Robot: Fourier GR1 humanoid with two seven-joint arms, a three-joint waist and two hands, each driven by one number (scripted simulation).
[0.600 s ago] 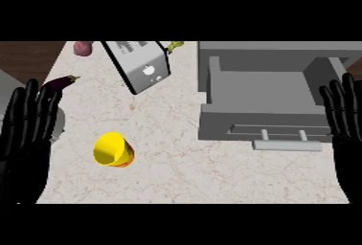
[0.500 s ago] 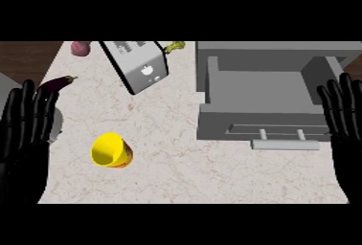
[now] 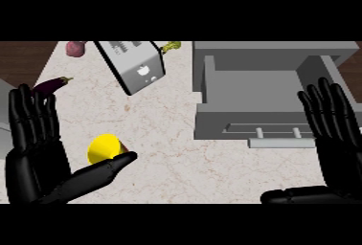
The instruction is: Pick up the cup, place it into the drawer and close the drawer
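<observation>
A yellow cup (image 3: 104, 148) stands upright on the marble counter, left of centre. My left hand (image 3: 35, 153) stands open just left of it, fingers up, with the thumb stretched under the cup's lower edge and partly covering it. The grey drawer (image 3: 262, 103) stands open at the right, its handle (image 3: 280, 142) facing me and its inside bare. At the right edge my right hand (image 3: 338, 139) is open too, fingers straight up in front of the drawer's right corner, thumb pointing left along the bottom.
A toaster (image 3: 134, 64) stands at the back, left of the drawer. An aubergine (image 3: 51, 84) lies near the counter's left edge, a reddish vegetable (image 3: 75, 48) and a yellow-green item (image 3: 170, 46) at the back. Dark wood borders the counter's left side.
Both hands have come further into view and inward. The left hand's thumb now reaches under the cup. The cup and drawer have kept their places on the counter.
</observation>
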